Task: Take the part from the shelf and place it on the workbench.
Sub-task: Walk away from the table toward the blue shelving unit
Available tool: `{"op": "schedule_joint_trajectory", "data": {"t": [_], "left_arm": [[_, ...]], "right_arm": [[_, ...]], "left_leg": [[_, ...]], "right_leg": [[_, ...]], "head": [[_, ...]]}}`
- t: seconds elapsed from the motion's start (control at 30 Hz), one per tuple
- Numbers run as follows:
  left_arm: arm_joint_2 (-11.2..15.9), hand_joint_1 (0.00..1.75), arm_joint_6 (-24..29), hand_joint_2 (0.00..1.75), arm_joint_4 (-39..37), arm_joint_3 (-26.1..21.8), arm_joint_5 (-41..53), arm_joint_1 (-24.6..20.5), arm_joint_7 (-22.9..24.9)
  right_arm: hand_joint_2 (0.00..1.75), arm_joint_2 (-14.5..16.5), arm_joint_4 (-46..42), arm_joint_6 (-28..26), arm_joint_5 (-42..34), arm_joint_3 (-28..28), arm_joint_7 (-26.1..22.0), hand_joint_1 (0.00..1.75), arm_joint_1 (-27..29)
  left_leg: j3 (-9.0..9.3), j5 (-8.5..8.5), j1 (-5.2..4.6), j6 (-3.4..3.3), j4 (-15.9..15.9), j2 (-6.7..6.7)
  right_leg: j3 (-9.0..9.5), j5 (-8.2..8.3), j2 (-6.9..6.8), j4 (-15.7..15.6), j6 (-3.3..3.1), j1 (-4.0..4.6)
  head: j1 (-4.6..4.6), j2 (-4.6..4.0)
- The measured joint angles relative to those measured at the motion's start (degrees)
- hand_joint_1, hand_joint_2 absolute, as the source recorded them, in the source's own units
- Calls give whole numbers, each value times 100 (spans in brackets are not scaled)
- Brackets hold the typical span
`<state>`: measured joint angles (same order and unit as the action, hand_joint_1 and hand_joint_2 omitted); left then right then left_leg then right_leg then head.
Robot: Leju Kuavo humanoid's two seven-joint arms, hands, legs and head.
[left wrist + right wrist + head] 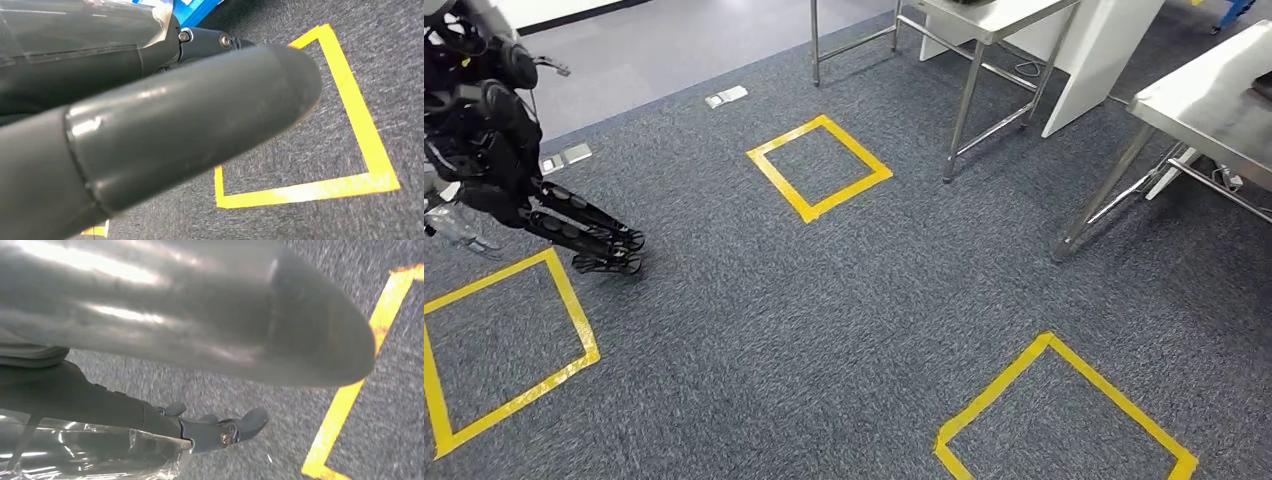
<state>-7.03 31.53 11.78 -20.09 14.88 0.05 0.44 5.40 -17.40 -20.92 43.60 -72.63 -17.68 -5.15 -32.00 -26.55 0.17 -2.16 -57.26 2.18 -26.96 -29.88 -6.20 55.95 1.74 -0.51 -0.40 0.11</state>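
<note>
Nearest us, a thick grey thumb [190, 115] crosses a yellow tape square [360, 145]; the left hand [609, 250] hangs slack and empty at nine o'clock, the right hand [215, 427] is equally loose, the workbench [1214, 100] stands at two o'clock, and we cannot tell where the part lies.

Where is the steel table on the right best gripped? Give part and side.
Take the steel table by its near slanted leg, from the open carpet side. The leg is a slim bare tube, likely easy to close around; the top is a broad slab running out of frame.
</note>
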Motion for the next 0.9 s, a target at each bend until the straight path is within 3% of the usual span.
{"op": "schedule_joint_trajectory", "data": {"t": [0.07,0.1,0.13,0.2,0.23,0.27,0.33,0.4,0.47,0.53,0.57,0.63,0.7,0.73,0.77,0.83,0.9], "left_arm": [[3,0,4,131,0,-4,-1,2,6],[4,0,8,175,0,-6,-1,-1,9],[5,0,13,175,0,-8,-1,-5,15],[6,0,19,87,0,-14,3,-8,44],[6,0,14,44,0,-17,5,-6,64],[6,0,2,0,0,-21,8,-4,80],[6,0,-22,0,0,-27,18,-1,86],[6,0,-26,0,0,-34,53,-3,76],[9,0,-19,0,0,-44,89,3,80],[25,0,-16,0,0,-59,103,14,107],[38,0,-16,0,0,-69,107,12,123],[56,0,-16,0,0,-86,110,3,141],[66,0,3,0,0,-92,129,4,145],[67,0,19,0,0,-93,153,10,155],[67,0,40,0,0,-94,181,18,165],[66,0,84,0,1,-95,230,21,185],[59,0,127,0,3,-104,245,6,190]], "right_arm": [[0,4,1,2,3,4,0,0,-3],[0,4,2,4,5,4,1,0,7],[0,4,2,9,8,4,1,0,21],[0,-3,2,27,27,5,9,0,48],[0,-7,2,37,49,7,15,0,53],[0,-9,2,47,73,13,20,0,53],[0,-12,3,58,114,33,30,0,44],[0,-10,5,62,134,52,48,0,34],[0,-6,7,61,143,63,72,0,26],[0,11,7,55,145,79,85,0,20],[0,21,7,51,147,87,85,0,24],[0,33,7,45,162,102,78,0,46],[0,38,7,44,198,110,62,0,63],[0,39,7,44,225,119,53,0,64],[0,39,7,44,256,130,45,0,61],[0,39,7,46,317,155,32,0,56],[0,37,7,61,394,190,18,0,54]], "left_leg": [[24,57,19,-79,65,-108],[25,71,21,-101,80,-163],[18,76,12,-118,82,-229],[12,76,-7,-127,78,-384],[17,74,-11,-126,74,-466],[26,72,-14,-122,68,-549],[34,57,-24,-95,43,-694],[16,41,-41,-49,15,-800],[-17,48,-42,6,8,-889],[-77,-19,-35,58,-96,-751],[-168,-144,-30,83,-289,-609],[-517,-530,-13,128,-1000,-347],[-850,-759,15,159,-1648,-296],[-880,-720,25,164,-1701,-281],[-772,-581,31,159,-1498,-250],[-333,-252,25,116,-700,-74],[-20,-100,-8,50,-140,97]], "right_leg": [[-119,-199,234,310,1,-9],[-285,-369,391,644,-28,-25],[-485,-550,500,1044,-60,-30],[-808,-715,576,1617,-52,-35],[-826,-642,591,1588,-9,-34],[-728,-472,618,1321,48,-37],[-402,-70,807,508,123,-55],[-259,112,965,105,69,-51],[-241,129,912,95,-34,-34],[-206,154,800,78,-121,-56],[-202,163,736,66,-168,-65],[-205,155,596,60,-236,-41],[-223,143,440,61,-261,-15],[-234,135,369,61,-269,-7],[-239,125,303,61,-272,-1],[-209,103,189,62,-265,15],[-167,79,93,59,-221,44]], "head": [[13,0],[22,0],[30,0],[36,0],[37,0],[36,0],[36,0],[33,0],[28,0],[18,0],[5,0],[-19,0],[-21,0],[-22,0],[-22,0],[-22,0],[-12,0]]}}
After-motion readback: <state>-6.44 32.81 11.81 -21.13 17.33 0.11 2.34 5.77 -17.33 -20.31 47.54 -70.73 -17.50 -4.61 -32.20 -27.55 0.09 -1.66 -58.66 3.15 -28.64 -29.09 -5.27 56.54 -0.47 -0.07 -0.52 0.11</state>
